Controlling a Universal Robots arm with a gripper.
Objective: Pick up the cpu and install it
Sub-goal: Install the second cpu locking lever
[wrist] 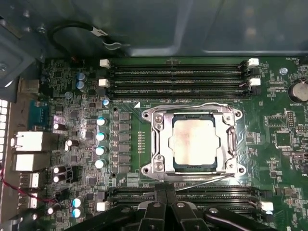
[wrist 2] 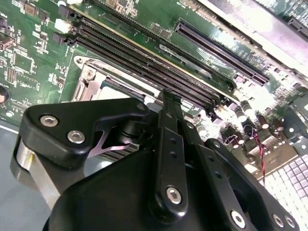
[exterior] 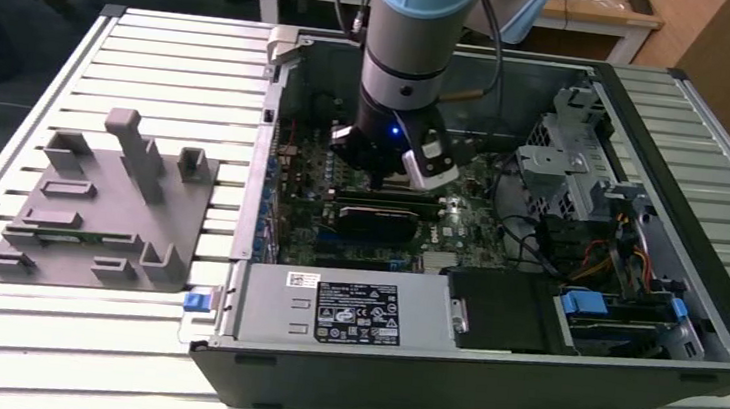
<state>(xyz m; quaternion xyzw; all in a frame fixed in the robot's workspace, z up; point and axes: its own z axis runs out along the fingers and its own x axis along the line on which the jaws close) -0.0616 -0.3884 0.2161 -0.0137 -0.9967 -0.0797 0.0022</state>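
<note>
**A:** Where does the arm stand?

**B:** In the exterior view the gripper (exterior: 388,172) hangs inside the open computer case (exterior: 694,126), low over the green motherboard (exterior: 301,173). The grey fixture (exterior: 104,205) sits well apart on the slatted table (exterior: 151,53), toward the exterior view's left.

**A:** And the cpu?

**B:** In the first wrist view the cpu (wrist: 195,141), pale and silvery, lies flat inside the metal-framed socket (wrist: 156,144), with memory slots (wrist: 178,77) running on either side. It appears already seated. It is square, so it has no long axis to speak of; its edges run parallel to the socket frame.

**A:** How does it lie from the tool?

**B:** Just ahead of the black fingers (wrist: 166,211), which sit over the near bank of slots, apart from the chip. They look drawn together and seem to hold nothing.

**A:** Anything hard to make out?

**B:** In the second wrist view the gripper's black body (wrist 2: 168,159) covers most of the socket; only one frame corner (wrist 2: 89,79) shows. Whether the frame is latched down I cannot tell.
</note>
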